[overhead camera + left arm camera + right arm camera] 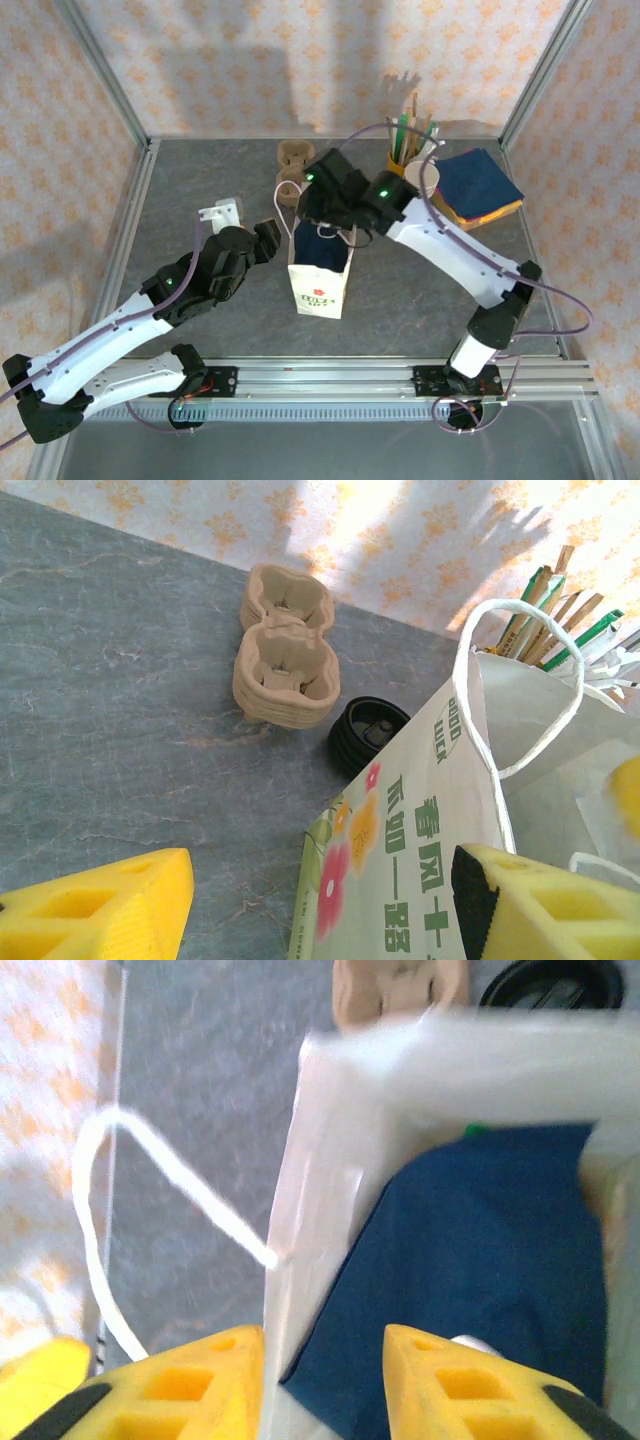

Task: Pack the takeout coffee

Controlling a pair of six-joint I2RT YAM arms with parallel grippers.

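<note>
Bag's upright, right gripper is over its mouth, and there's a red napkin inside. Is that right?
Not quite. The napkin inside is navy blue, not red, as the right wrist view shows. The rest holds: the bag stands upright and the right gripper is over its mouth.

- A flowered paper bag stands upright, white cord handle raised.
- Stacked pulp cup carriers sit behind it, near a black lid.
- The left gripper has its yellow fingers apart.
</note>
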